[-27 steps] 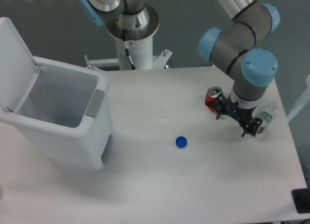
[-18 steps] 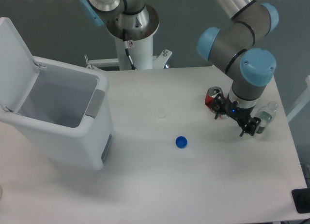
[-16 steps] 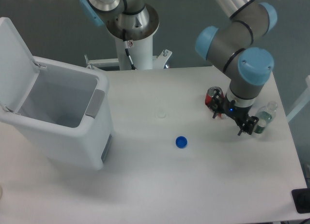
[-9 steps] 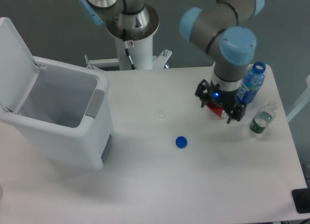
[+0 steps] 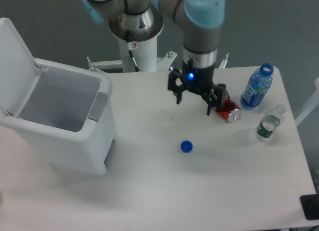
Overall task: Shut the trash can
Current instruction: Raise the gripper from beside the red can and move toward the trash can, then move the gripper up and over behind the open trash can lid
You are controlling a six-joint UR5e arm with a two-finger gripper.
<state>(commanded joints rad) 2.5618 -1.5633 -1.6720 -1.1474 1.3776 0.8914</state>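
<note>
At the left of the white surface (image 5: 149, 191), the large white boxy plastic trash can (image 5: 65, 126) stands with its lid up.
Well to its right, the gripper (image 5: 193, 98) hangs with fingers spread, empty, beside a crushed red drink can (image 5: 227, 109); a small blue bottle cap (image 5: 186, 146) lies below.

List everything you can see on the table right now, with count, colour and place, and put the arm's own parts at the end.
Large white boxy plastic trash can: one, white with grey front latch tab, left side of the table, hinged lid standing open.
Round blue bottle cap: one, blue, lying alone mid-table.
Crushed red drink can: one, red, on its side, right of centre.
Blue-labelled plastic bottle: one, capped, upright near the far right edge.
Small clear plastic bottle: one, clear, right edge, in front of the blue one.
White table: one.
Two-finger gripper: one, black, fingers spread, empty, just left of the red can.
</note>
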